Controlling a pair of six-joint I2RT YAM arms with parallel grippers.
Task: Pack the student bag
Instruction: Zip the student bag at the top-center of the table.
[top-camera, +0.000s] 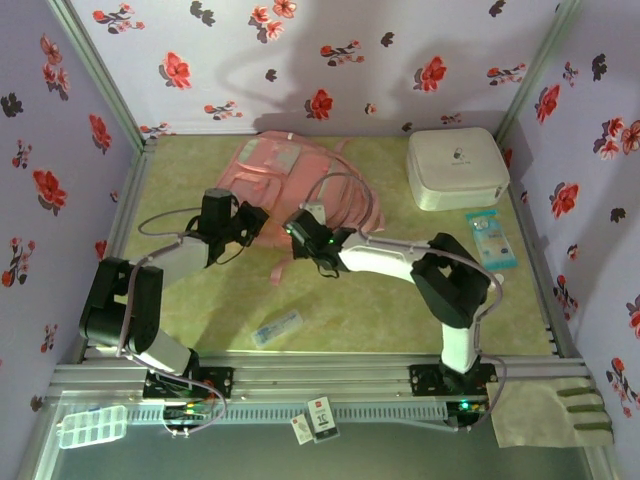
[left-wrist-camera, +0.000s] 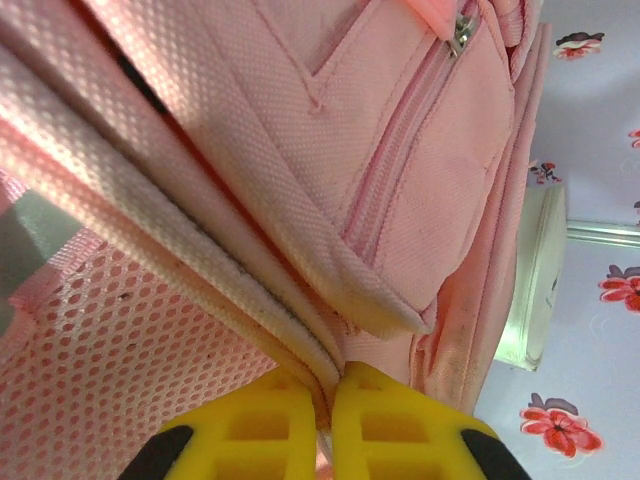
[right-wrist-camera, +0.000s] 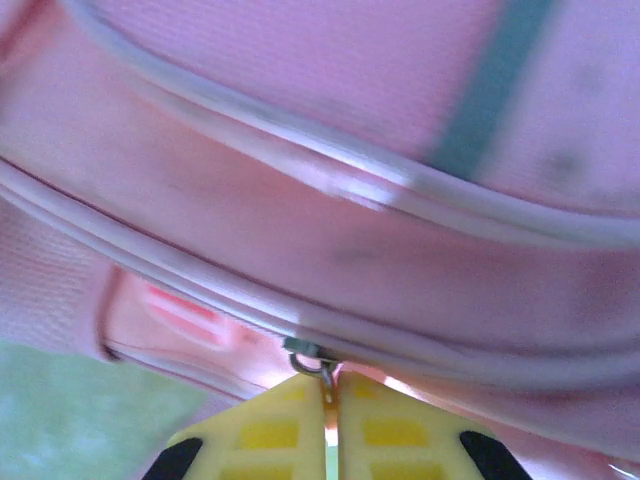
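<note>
**Student bag (top-camera: 292, 165) on the green table surface (top-camera: 380, 310), seen from overhead and from both wrists.** You see the bag lying flat at the far middle of the table, left of the white rounded-square hard case (top-camera: 457, 168) and only a small gap from it. It is soft pink woven fabric with a fine pebbled weave, paler panels on its upper face, and loose strap loops trailing off its near-right side. Its long axis appears to run on a slant, from far left to near right — which end is the top you cannot tell from above. In the left wrist view, note the textures: open honeycomb mesh (left-wrist-camera: 100, 340), a thick folded seam, and a stitched zip line with a metal puller (left-wrist-camera: 460, 35) at the top edge. The left gripper (left-wrist-camera: 328, 425), with blocky yellow fingers (left-wrist-camera: 250, 430), is pinched closed on that folded fabric edge at the bag's near-left side. The right gripper (right-wrist-camera: 330, 425), with matching yellow fingers, is closed on the small metal zip pull (right-wrist-camera: 312, 357) hanging below a rounded piped seam — this view is blurred, so finer detail is lost. Elsewhere on the table lie a flat blue-printed packet (top-camera: 492, 238) near the case, and a slim clear item (top-camera: 277, 328) toward the near edge.
</note>
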